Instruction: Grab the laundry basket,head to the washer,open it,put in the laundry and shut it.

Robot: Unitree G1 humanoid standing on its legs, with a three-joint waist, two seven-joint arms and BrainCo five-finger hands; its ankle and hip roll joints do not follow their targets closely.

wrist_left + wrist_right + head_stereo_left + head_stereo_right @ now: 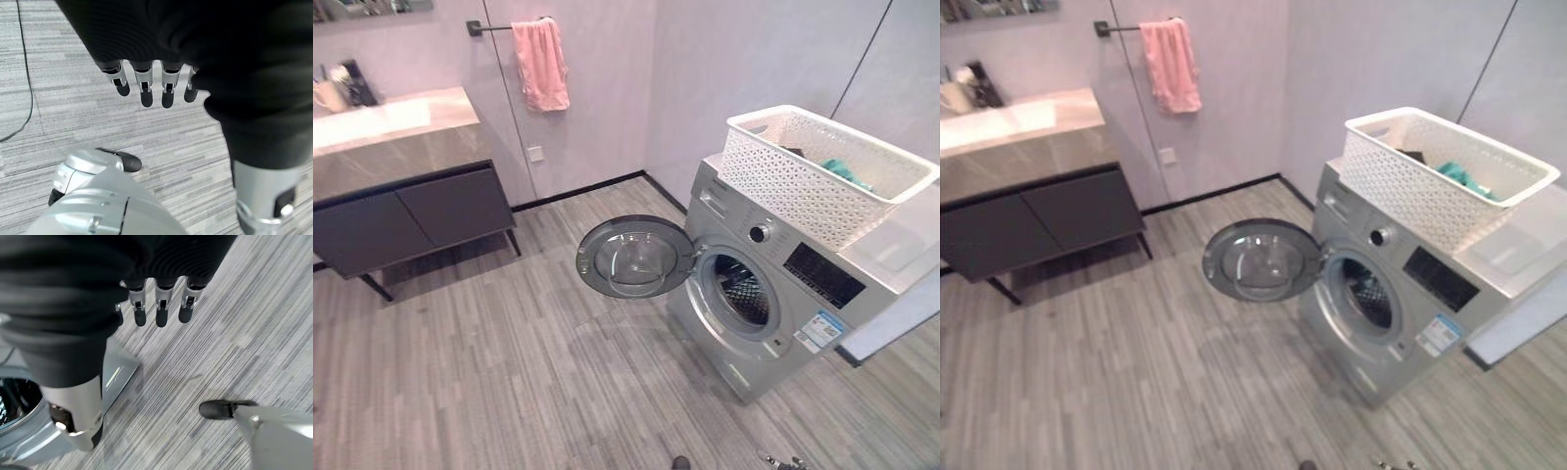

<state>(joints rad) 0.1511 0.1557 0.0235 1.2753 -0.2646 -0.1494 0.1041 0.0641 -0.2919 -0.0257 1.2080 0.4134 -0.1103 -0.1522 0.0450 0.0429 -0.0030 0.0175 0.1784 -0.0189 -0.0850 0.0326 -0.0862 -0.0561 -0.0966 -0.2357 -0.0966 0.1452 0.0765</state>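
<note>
The laundry basket (822,171) sits on top of the washer (773,294), its long axis running along the washer's top from back-left to front-right, with teal and dark laundry (842,171) inside. The washer's door (634,257) hangs wide open left of the drum. Both arms hang low, well below the basket; the right robot hand (156,308) is close beside the washer, so it looks nearer. It and the left robot hand (146,83) have straight fingers, holding nothing. The washer's front label (819,331) is too small to read.
</note>
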